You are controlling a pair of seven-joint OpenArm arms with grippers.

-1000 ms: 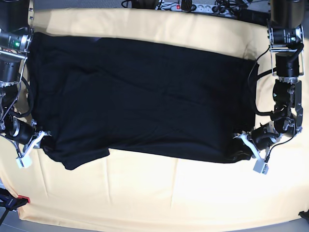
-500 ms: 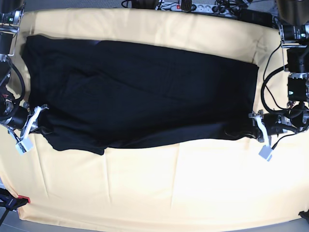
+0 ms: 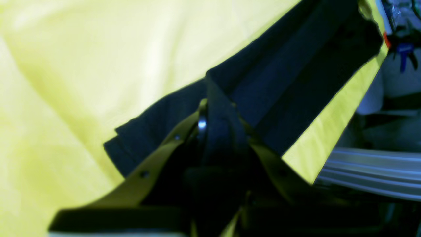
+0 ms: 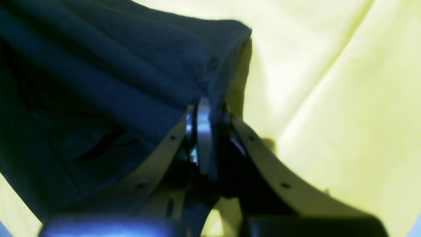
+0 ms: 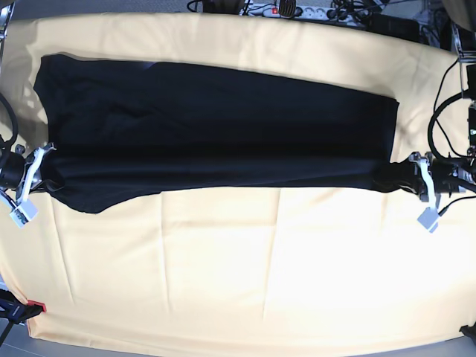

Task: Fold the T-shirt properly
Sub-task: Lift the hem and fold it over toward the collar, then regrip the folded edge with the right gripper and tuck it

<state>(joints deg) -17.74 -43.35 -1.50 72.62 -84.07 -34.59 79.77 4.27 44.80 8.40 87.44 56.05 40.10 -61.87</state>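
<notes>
In the left wrist view, the left end effector (image 3: 210, 131) sits at lower centre, its jaws together on a pinched ridge of the black T-shirt (image 3: 296, 75), which runs away toward the upper right over the pale yellow cloth (image 3: 98, 65). The bite looks narrow and takes in stacked layers; if the arm pulls harder, I judge the lower layer could slip out and leave the fold edge uneven.

In the right wrist view, the right end effector (image 4: 205, 131) is clamped on a corner of the T-shirt (image 4: 115, 82) that fills the upper left, with the cloth (image 4: 329, 98) to the right. The fabric hangs in a loose pouch beside the jaws, so slack could bunch into a crease when it is laid down.

In the base view, the T-shirt (image 5: 216, 126) lies as a long band across the upper half of the cloth-covered surface (image 5: 238, 282), the left end effector (image 5: 416, 175) holding it at the right edge of the frame and the right end effector (image 5: 33, 167) at the left edge. A flap sags lower at the lower left of the band, so unequal travel of the two arms would likely skew the fold. Dragging could also ruck up the cloth.
</notes>
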